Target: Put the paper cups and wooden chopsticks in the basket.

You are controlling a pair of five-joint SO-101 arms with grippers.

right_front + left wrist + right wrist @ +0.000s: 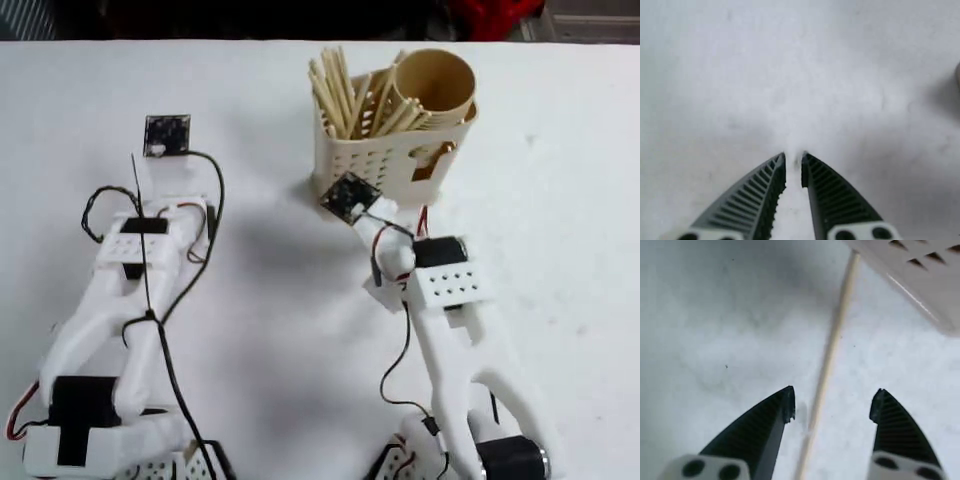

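Closest to the lens: right gripper, fingers spread wide apart, clamped on nothing, low over the table just in front of the basket.

Under everything, white table.

Left arm well off to the basket's left side, its left gripper pressed nearly together with only a sliver of gap, holding nothing, above bare tabletop.

Right arm stretched toward the basket, wrist right at its near wall.

Basket cream-coloured, perforated, upright at the far side of the table.

Inside the basket, stacked paper cups, mouth up, on its right-hand side.

Beside the cups, also in the basket, bundle of wooden chopsticks standing on end, leaning.

Outside the basket, single wooden chopstick flat on the table, one end at the basket's foot, the rest running between the right gripper's spread fingers, touched by neither.
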